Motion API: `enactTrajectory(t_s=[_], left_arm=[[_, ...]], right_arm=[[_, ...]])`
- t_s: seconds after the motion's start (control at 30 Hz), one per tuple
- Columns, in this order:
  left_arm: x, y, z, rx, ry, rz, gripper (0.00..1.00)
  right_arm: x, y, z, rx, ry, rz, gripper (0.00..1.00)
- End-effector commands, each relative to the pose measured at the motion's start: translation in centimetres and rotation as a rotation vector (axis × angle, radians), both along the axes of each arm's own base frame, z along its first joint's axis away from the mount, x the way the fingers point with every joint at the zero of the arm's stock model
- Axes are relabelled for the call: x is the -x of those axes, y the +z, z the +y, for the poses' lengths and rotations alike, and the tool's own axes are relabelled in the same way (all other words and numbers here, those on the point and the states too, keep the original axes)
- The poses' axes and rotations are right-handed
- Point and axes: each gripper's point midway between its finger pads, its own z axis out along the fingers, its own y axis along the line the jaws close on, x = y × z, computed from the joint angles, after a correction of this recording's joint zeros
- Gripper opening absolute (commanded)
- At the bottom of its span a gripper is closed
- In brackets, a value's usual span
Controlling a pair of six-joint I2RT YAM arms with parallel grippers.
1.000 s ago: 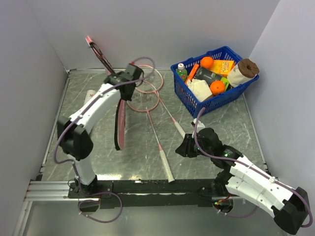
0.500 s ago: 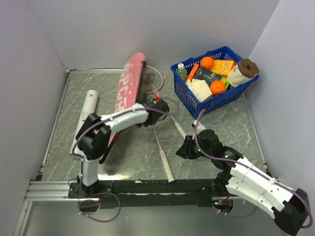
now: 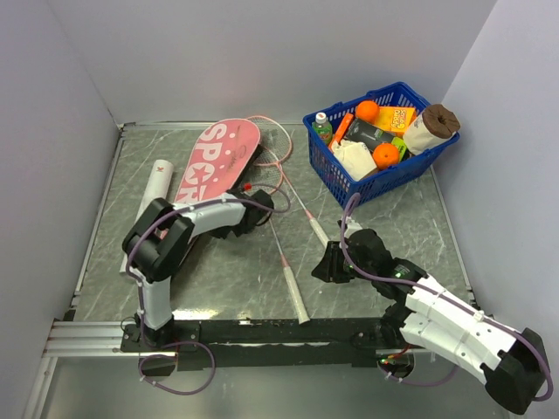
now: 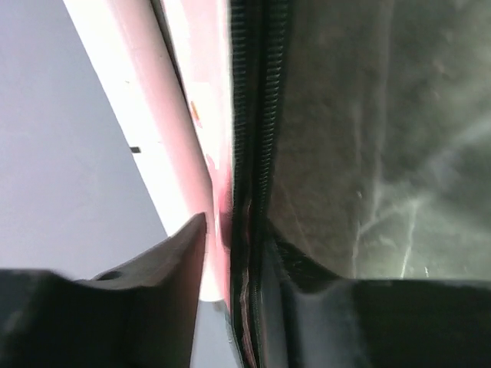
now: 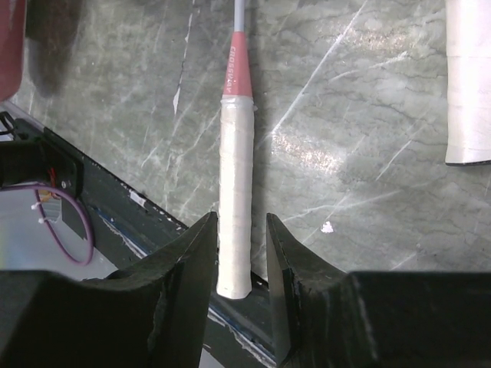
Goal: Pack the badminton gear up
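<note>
The grey marbled table [image 3: 410, 218] carries all the gear.

**Pink racket-shaped bag.** The bag lettered "SPORT" [image 3: 218, 161] lies flat at the far left, with the lettering up. The left gripper [image 3: 255, 206] is opening around its zipper edge [image 4: 249, 153] at the near end. I judge the bag's mouth is not held wide. If the left arm grips again and pulls, the bag may slide and drag the racket heads that lie just beside or partly under it.

**Two thin pink rackets with white handles.**
- One racket [image 3: 284, 257] points its handle to the near edge.
- The other racket [image 3: 306, 212] lies just right of it.
- The right gripper [image 5: 239, 218] hovers over the first handle [image 5: 234, 192]. Its jaws are a little apart and hold nothing.
- The gap is hardly wider than the handle, so on descent a finger [image 5: 192, 261] could land on the handle and push it off the table edge.

**Long white tube.** The tube [image 3: 155, 185] lies left of the bag, untouched.

**Compared with a second ago.**
- The bag was then hanging edge-on from the raised left arm.
- Half a second ago it stood on its edge.
- Now it is down and flat.
- The right arm has hardly moved.
</note>
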Motion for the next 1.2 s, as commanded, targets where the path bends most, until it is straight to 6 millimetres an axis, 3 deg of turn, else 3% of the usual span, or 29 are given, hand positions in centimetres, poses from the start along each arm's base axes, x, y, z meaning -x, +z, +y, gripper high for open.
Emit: enactTrajectory(t_s=[0.0, 0.13, 0.23, 0.37, 0.53, 0.63, 0.87, 1.17], left_arm=[[-1.0, 1.8, -1.2, 0.145, 0.037, -0.108, 0.42], [-0.2, 1.1, -4.2, 0.322, 0.009, -0.047, 0.58], [0.8, 1.1, -6.8, 0.421, -0.03, -0.011, 0.65], [1.6, 2.3, -7.8, 0.48, -0.028, -0.009, 0.64], [2.6, 3.6, -7.5, 0.591, 0.007, 0.004, 0.69], [3.2, 2.8, -6.8, 0.658, 0.044, 0.044, 0.68], [4.3, -0.4, -3.2, 0.629, 0.128, 0.11, 0.62], [4.2, -1.7, -2.0, 0.649, 0.162, 0.13, 0.6]], right_arm=[[-0.9, 1.5, 0.8, -0.035, -0.004, -0.034, 0.4], [-1.2, 1.4, 0.8, -0.024, -0.007, -0.039, 0.41], [-1.5, 1.3, 0.8, -0.013, -0.011, -0.039, 0.42], [-1.6, 1.0, 1.0, -0.012, -0.006, -0.036, 0.42], [-1.6, 1.0, 1.4, -0.021, 0.01, -0.034, 0.43], [-1.7, 0.6, 1.6, -0.022, 0.014, -0.022, 0.43], [-1.9, 0.4, 1.9, -0.024, 0.021, -0.019, 0.43], [-1.9, 0.0, 2.1, -0.025, 0.02, -0.006, 0.43]])
